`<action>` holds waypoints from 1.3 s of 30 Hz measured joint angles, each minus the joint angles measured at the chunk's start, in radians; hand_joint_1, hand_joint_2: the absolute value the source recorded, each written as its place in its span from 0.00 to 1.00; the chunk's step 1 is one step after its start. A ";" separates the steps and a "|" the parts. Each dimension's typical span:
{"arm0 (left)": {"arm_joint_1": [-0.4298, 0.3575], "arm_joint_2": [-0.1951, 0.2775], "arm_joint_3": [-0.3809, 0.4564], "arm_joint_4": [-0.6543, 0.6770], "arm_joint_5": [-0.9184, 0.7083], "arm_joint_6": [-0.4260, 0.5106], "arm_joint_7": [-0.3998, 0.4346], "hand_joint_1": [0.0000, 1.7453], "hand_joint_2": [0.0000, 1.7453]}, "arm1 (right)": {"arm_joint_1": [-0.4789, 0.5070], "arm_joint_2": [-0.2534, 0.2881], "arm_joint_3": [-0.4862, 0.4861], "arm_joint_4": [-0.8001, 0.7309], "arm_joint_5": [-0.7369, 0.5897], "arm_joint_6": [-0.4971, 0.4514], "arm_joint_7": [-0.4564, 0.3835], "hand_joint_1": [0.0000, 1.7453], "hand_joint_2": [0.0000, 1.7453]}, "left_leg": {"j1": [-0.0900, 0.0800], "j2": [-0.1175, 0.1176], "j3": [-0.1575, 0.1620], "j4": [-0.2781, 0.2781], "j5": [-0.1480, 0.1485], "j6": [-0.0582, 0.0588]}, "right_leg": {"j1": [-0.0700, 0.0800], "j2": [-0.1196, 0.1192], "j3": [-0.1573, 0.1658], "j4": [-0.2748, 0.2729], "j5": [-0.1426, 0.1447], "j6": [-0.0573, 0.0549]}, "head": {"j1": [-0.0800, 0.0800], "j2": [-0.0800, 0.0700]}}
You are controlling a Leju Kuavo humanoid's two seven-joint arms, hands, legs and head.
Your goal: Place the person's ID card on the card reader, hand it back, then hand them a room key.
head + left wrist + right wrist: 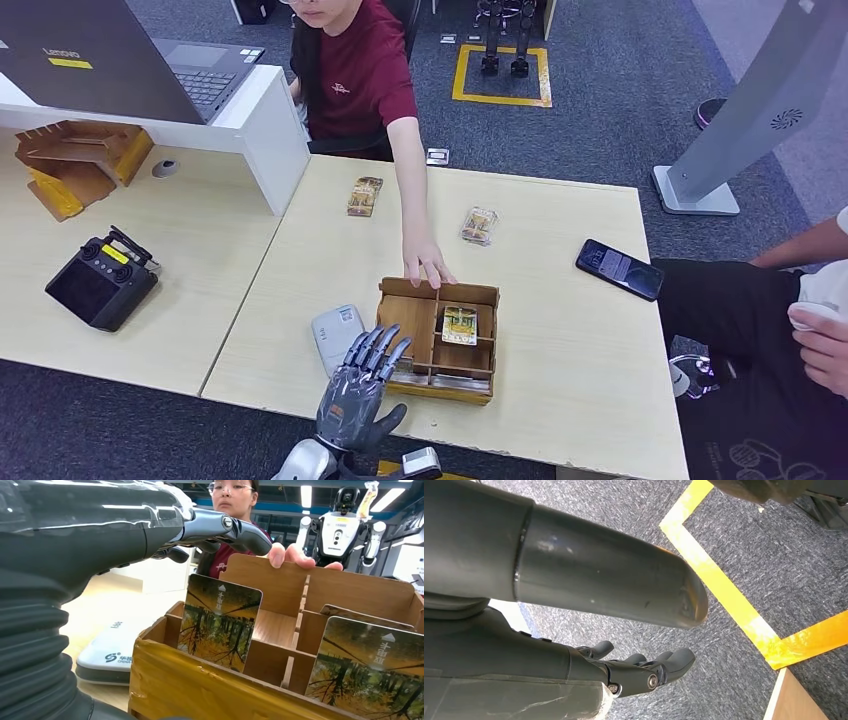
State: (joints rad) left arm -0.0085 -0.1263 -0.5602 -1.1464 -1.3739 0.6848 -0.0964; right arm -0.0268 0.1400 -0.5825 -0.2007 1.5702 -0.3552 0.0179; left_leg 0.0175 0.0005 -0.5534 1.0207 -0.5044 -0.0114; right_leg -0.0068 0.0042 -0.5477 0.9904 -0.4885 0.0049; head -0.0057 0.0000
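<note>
Table [560, 230] is carrying everything; a person [360, 70] in red is sitting at the far side, reaching a hand [428, 262] onto the far rim of the wooden box [415, 385]. The box is sitting near the table's near edge, divided into compartments, with room key cards standing in its near slots; one key [219, 621] is standing upright just behind the near wall, and another card [460, 324] is lying in a middle-right compartment. Card reader [337, 338] is lying flat just left of the box, nothing on it. Two small piles of cards are lying on the far part of the table, one [365, 196] far left and one [480, 226] right of the person's arm; can't tell which, if either, holds the ID. Phone [620, 268] is lying well right. Left hand [365, 385] is hovering over the box's near left corner, fingers spread and extended, holding nothing. Right hand [644, 670] is hanging over carpet, fingers loosely apart, empty. Judging: the room-key step is looking in hand. Next move is calling for lowering the left fingers onto the upright key and pinching it by its top edge.
</note>
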 joint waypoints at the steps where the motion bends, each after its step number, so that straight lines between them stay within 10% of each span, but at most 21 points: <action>1: 0.000 0.000 0.001 -0.001 0.002 0.000 -0.001 0.00 1.00 | 0.000 0.000 0.000 0.000 0.000 0.000 0.000 0.00 0.00 | 0.000 0.000 0.000 0.000 0.000 0.000 | 0.000 0.000 0.000 0.000 0.000 0.000 | 0.000 0.000; 39: 0.007 -0.029 0.093 -0.120 -0.071 -0.016 0.010 0.00 1.00 | 0.001 0.000 0.002 0.000 0.000 0.003 -0.001 0.00 0.00 | 0.000 0.000 0.000 0.000 0.000 0.000 | 0.000 0.000 0.000 0.000 0.000 0.000 | 0.000 0.000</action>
State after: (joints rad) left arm -0.0013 -0.1555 -0.4672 -1.2662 -1.4452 0.6688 -0.0865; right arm -0.0263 0.1400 -0.5804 -0.2007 1.5702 -0.3520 0.0167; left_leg 0.0175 0.0005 -0.5531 1.0207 -0.5043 -0.0114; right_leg -0.0068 0.0041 -0.5473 0.9904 -0.4884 0.0050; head -0.0059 0.0000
